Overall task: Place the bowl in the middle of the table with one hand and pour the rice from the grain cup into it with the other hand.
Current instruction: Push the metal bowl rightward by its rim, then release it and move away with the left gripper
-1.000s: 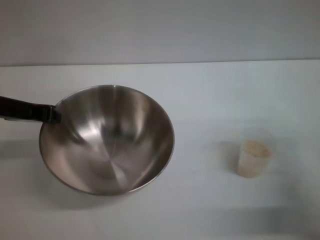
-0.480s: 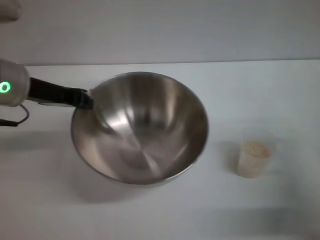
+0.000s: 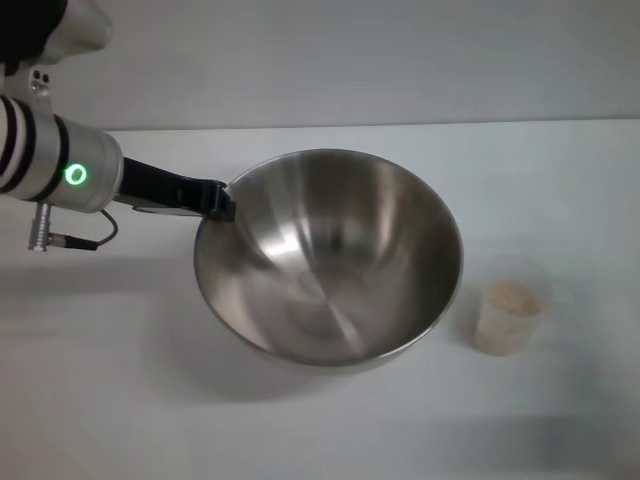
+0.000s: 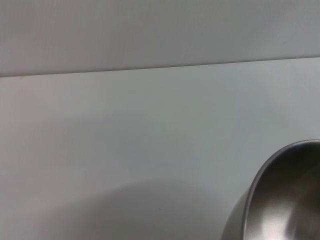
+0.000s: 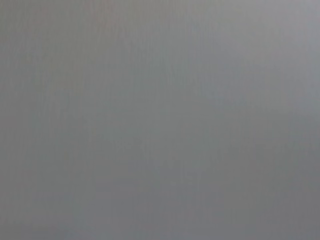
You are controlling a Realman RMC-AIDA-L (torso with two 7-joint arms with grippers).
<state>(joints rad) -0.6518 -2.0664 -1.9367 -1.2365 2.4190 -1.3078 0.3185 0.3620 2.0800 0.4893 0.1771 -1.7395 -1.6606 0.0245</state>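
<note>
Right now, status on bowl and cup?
Left gripper shut on bowl rim, bowl near mid-table. Right arm out of view. Grain cup upright beside bowl, rice unpoured.

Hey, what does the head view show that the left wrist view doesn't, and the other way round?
Only the head view shows the left gripper, its jaws clamped on the rim of the bowl, the whole of that bowl, and the grain cup with rice standing on the table close to the bowl on the robot's right. The right gripper is not in view. The left wrist view adds nothing of its own. Both share the white table and a stretch of the bowl's rim.
</note>
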